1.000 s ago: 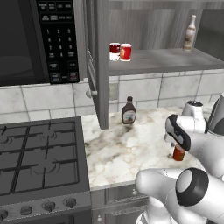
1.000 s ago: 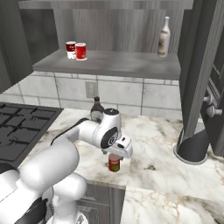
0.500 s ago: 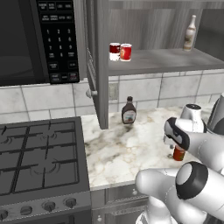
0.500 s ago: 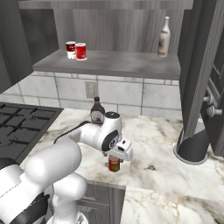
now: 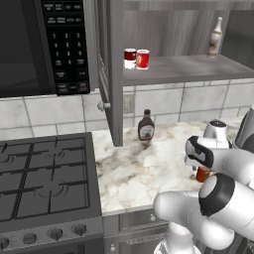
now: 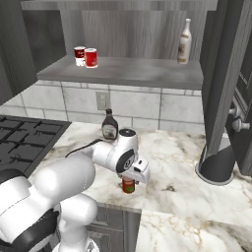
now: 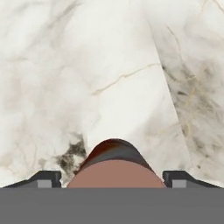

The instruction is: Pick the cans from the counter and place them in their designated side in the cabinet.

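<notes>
The dark red can (image 6: pixel 128 185) with a green patch on its label stands upright on the pale marble counter (image 6: pixel 182 162), lower middle of the right base view, with the gripper (image 7: pixel 113 179) down over it, fingers straddling it, not clearly touching, so I can't tell if it's gripped. Looks light, rigid and probably slick, so I'd squeeze mid-body. Flat roomy slab; the brown sauce bottle (image 6: pixel 109 126) sits behind, and two cans (image 6: pixel 85 56) already sit upper left on the grey cabinet shelf (image 6: pixel 142 74).
</notes>
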Available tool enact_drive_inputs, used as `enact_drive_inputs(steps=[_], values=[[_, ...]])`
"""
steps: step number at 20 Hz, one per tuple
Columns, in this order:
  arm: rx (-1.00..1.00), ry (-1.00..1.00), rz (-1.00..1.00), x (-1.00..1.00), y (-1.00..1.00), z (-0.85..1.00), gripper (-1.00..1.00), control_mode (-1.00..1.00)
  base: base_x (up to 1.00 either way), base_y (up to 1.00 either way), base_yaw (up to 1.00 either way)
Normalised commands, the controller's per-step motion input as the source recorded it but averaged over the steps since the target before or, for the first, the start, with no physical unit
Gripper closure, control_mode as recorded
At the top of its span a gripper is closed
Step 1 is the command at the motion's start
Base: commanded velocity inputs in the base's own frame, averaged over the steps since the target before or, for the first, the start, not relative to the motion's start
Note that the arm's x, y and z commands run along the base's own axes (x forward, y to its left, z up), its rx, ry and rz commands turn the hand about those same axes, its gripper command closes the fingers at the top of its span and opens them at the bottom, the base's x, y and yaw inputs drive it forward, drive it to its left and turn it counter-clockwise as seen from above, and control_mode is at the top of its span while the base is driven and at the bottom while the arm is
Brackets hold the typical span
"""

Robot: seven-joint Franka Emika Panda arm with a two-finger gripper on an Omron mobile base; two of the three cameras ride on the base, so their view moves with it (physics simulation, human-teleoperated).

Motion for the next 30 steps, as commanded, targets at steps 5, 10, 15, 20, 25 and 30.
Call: enact_drive_inputs(steps=[5,10,15,20,25,30], values=[[0.00,0.00,-0.01,0.00,-0.17,-0.11,1.00,-1.00,0.00,0.00,0.00],[0.01,0.00,0.00,0.00,-0.09,0.03,1.00,-1.00,0.00,0.00,0.00],[0.04,-0.02,0.00,0.02,0.09,0.37,1.00,-1.00,0.00,0.00,0.00],[0.04,-0.04,0.00,0.07,0.15,0.48,1.00,-1.00,0.00,0.00,0.00],[0.00,-0.13,0.00,0.00,0.17,0.37,1.00,-1.00,0.00,0.00,0.00],[0.00,-0.19,0.00,0.00,0.20,0.19,1.00,-1.00,0.00,0.00,0.00]])
